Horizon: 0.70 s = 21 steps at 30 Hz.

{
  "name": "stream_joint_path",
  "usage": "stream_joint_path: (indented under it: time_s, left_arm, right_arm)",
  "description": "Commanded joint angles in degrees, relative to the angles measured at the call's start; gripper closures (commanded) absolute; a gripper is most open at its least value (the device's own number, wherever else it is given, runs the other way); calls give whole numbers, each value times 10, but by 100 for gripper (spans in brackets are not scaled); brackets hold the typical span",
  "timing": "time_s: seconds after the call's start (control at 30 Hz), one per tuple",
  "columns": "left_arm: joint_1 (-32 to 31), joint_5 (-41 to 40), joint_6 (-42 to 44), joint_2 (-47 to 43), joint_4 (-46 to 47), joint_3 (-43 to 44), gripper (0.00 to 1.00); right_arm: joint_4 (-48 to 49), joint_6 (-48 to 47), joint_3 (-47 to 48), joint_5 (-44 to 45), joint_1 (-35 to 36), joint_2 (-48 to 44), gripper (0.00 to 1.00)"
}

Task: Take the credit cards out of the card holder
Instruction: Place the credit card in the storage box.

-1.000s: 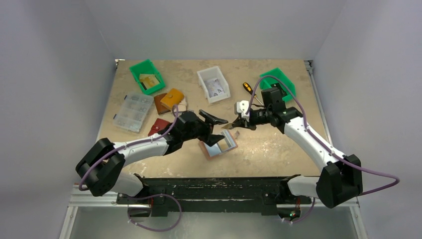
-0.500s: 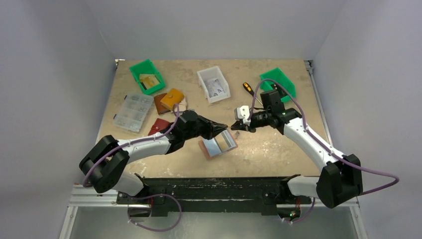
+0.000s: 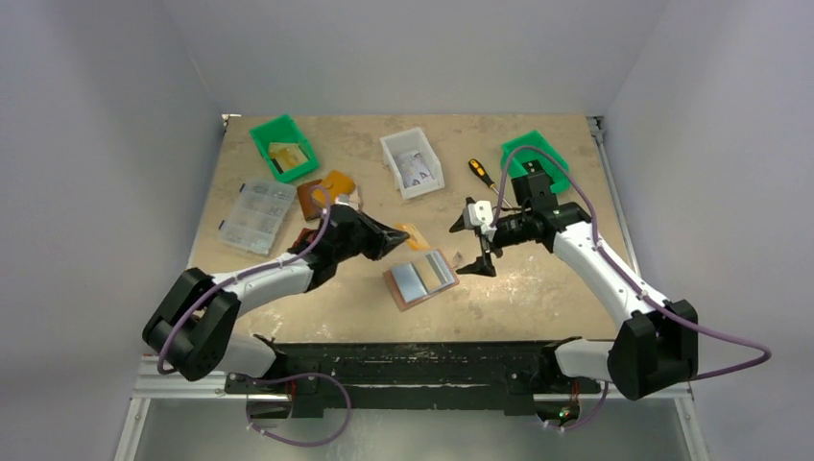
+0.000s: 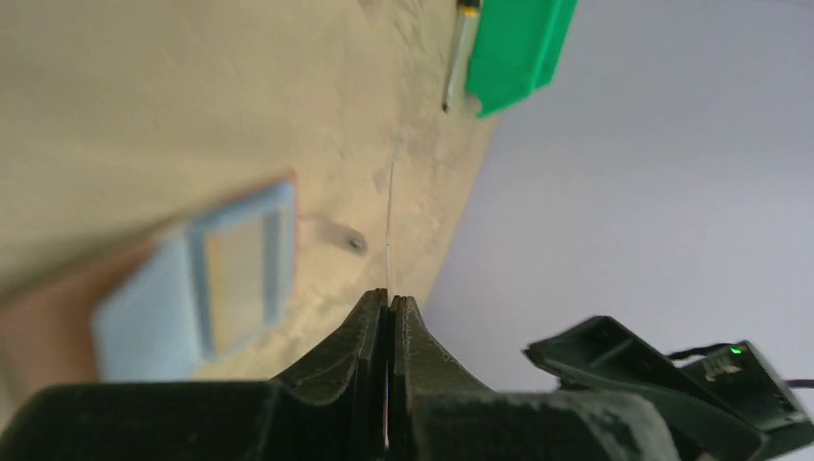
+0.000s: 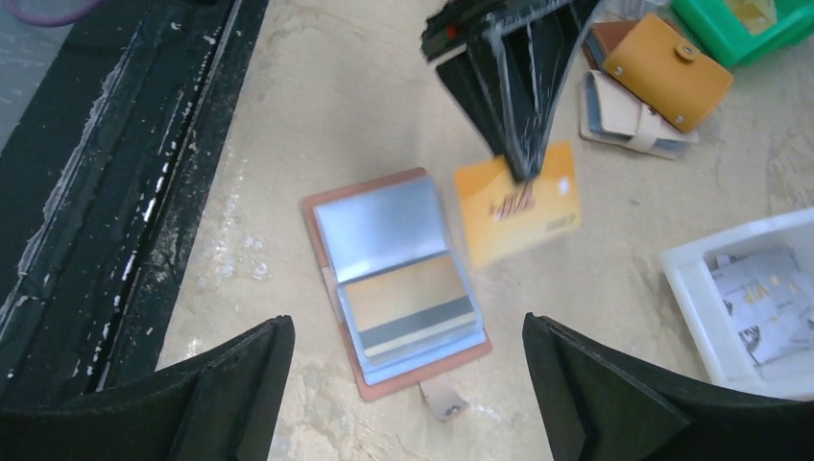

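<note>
The card holder [image 3: 394, 288] lies open on the table [image 3: 538, 288] nearest the arms, a tan card [image 5: 403, 288] showing in one sleeve. Just beyond, the left gripper [image 5: 523, 171] pinches an orange-gold card [image 5: 518, 216] by its edge. Alongside it, the right gripper [image 3: 472, 246] hangs with its jaws spread wide, empty.

One card holder [image 3: 420, 279] is laid open on the table [image 3: 538, 288], centre, toward the near edge. One tan-gold card [image 3: 415, 236] is pinched by the closed left gripper [image 3: 400, 233], just beyond the holder. The right gripper [image 3: 468, 248] is held spread wide, just right of it.
</note>
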Motion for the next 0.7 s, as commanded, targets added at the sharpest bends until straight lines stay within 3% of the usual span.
stream_joint_path:
  time_s: [0.0, 0.13, 0.23, 0.4, 0.67]
  left_arm:
    - [88, 14, 289, -51, -89, 30, 100]
    - [171, 116, 613, -41, -176, 127, 100]
    - [249, 150, 723, -2, -251, 195, 100]
    - [403, 254, 721, 70, -200, 255, 100]
    - [497, 260, 670, 209, -161, 371, 100]
  right_arm:
    - [-63, -28, 34, -42, -23, 3, 1]
    - [-77, -40, 38, -41, -23, 13, 1]
    - [-81, -45, 40, -38, -23, 16, 1]
    - [-78, -46, 36, -31, -23, 14, 1]
    - [-80, -50, 34, -29, -23, 20, 1]
